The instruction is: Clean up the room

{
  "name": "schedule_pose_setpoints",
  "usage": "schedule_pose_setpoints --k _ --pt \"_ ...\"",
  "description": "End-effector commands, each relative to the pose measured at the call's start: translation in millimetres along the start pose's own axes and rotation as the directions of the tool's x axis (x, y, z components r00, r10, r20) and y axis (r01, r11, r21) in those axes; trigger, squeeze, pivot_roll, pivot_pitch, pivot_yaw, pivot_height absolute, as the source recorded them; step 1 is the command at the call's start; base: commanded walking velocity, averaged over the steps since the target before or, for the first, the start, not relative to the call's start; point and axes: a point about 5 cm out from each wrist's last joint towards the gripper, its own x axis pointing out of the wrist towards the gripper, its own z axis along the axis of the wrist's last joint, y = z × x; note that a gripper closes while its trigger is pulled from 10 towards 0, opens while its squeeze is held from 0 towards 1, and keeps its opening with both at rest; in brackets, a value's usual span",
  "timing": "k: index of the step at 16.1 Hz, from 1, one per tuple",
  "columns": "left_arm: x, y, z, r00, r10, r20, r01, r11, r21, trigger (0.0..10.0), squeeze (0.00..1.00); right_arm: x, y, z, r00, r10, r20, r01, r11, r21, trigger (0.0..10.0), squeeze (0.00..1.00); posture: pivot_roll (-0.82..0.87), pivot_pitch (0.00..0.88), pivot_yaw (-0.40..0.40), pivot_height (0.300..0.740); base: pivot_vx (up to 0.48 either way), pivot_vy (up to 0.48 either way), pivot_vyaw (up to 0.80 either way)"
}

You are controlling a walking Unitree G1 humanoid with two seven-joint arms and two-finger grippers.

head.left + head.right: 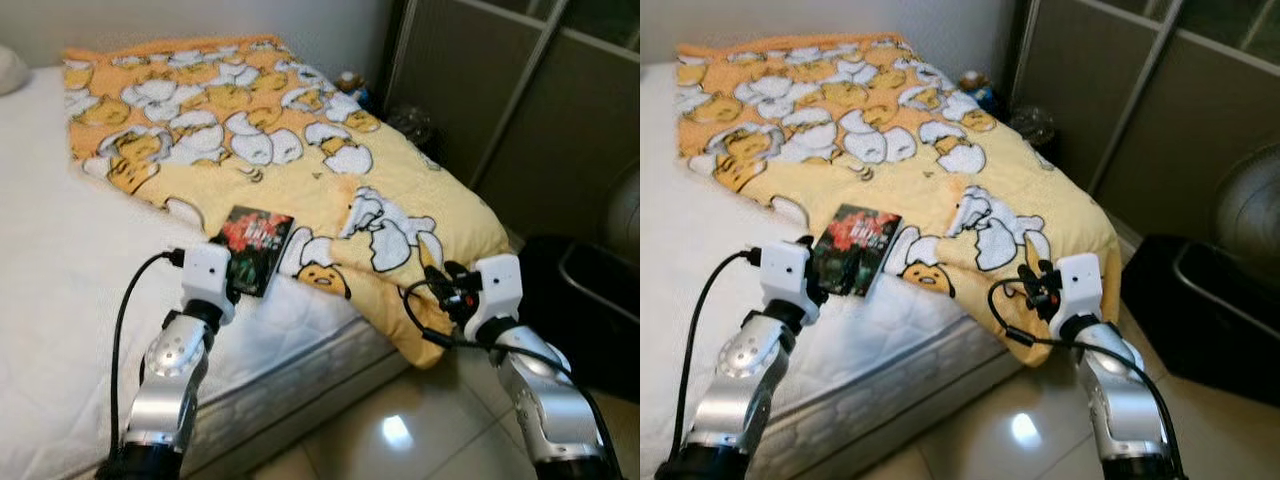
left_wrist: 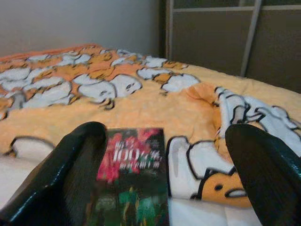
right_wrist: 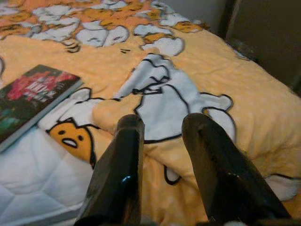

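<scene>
Left gripper [image 2: 164,179], jaws spread wide, straddles the book [image 1: 256,248] at frame centre on the blanket [image 1: 300,150] edge. Right gripper [image 3: 162,155], slightly parted, empty. Risk: fingers snag blanket or push book away.

The left gripper [image 2: 164,155] hides part of the book's [image 1: 256,246] left edge.

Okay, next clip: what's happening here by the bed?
The robot stands at the corner of a bed with both arms raised. Its left end effector is open, fingers either side of a dark book that lies partly on the yellow blanket and partly on the white mattress; nothing is gripped yet. The right end effector hovers over the blanket's folded corner near the bed's edge, fingers slightly apart and empty.
</scene>
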Motion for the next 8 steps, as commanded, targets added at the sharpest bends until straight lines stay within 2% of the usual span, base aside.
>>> schedule_pose_setpoints --k 1,2,3,5,6,8 --pt "5.5 -2.7 3.8 1.000 -0.012 0.016 0.012 1.000 -0.002 10.0 0.00 -0.4 -3.8 3.0 1.000 -0.011 0.002 0.011 1.000 -0.004 10.0 0.00 -0.04 0.000 -0.036 0.740 0.368 0.000 0.00" --pt "5.8 -2.7 4.0 1.000 -0.012 0.017 0.012 1.000 -0.002 10.0 0.00 -0.4 -3.7 3.1 1.000 -0.009 0.003 0.009 1.000 -0.008 10.0 0.00 -0.04 0.000 -0.036 0.740 0.368 0.000 0.00" --pt "6.2 -2.0 4.3 1.000 -0.011 0.018 0.011 1.000 -0.003 10.0 0.00 -0.8 -1.6 2.7 1.000 0.016 -0.005 -0.016 0.999 -0.050 10.0 0.00 -0.04 0.000 -0.035 0.740 0.371 0.000 0.63" --pt "6.4 -1.5 4.3 1.000 -0.008 0.018 0.008 1.000 -0.003 10.0 0.00 -0.9 -1.3 2.1 1.000 0.014 -0.001 -0.014 0.999 -0.048 10.0 0.00 -0.04 0.000 -0.036 0.740 0.356 0.000 0.72" --pt "5.9 -0.5 4.6 1.000 -0.002 0.025 0.003 1.000 -0.020 10.0 0.00 -0.6 -2.9 1.5 1.000 -0.003 -0.006 0.003 1.000 -0.008 10.0 0.00 -0.04 0.000 -0.040 0.740 0.000 0.000 0.00" --pt "5.0 1.1 1.2 1.000 0.013 0.005 -0.013 1.000 -0.013 10.0 0.00 -0.5 -3.1 0.9 1.000 0.002 -0.009 -0.002 1.000 -0.020 10.0 0.00 -0.03 0.000 -0.042 0.740 0.000 0.000 0.00"
